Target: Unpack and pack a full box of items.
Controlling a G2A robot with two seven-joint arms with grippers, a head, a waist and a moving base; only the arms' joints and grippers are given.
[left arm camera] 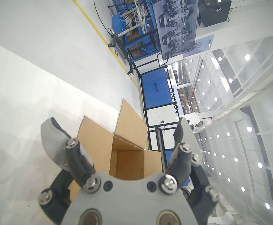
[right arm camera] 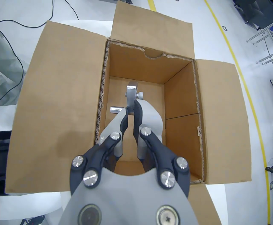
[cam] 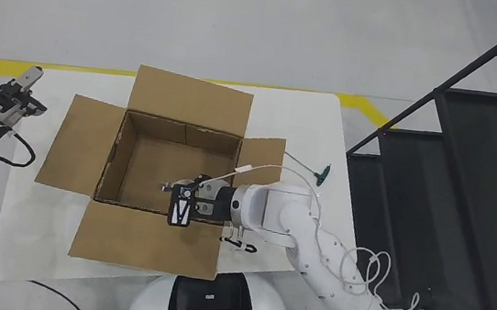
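A pale grey floor [cam: 245, 25] is seen all around the white surface [cam: 304, 115], and it is crossed by a yellow line [cam: 55, 68]. A black metal stepped frame [cam: 467, 180] is set just beside the surface. Farther off in the hall, blue panels [left arm camera: 156, 85] and a white perforated panel [left arm camera: 162, 115] are held in black frames. A large board [left arm camera: 177, 27] bearing a photograph is mounted near them, and blue racks [left arm camera: 132, 40] are gathered by the yellow line. The hall is lit by rows of round ceiling lamps [left arm camera: 230, 80].
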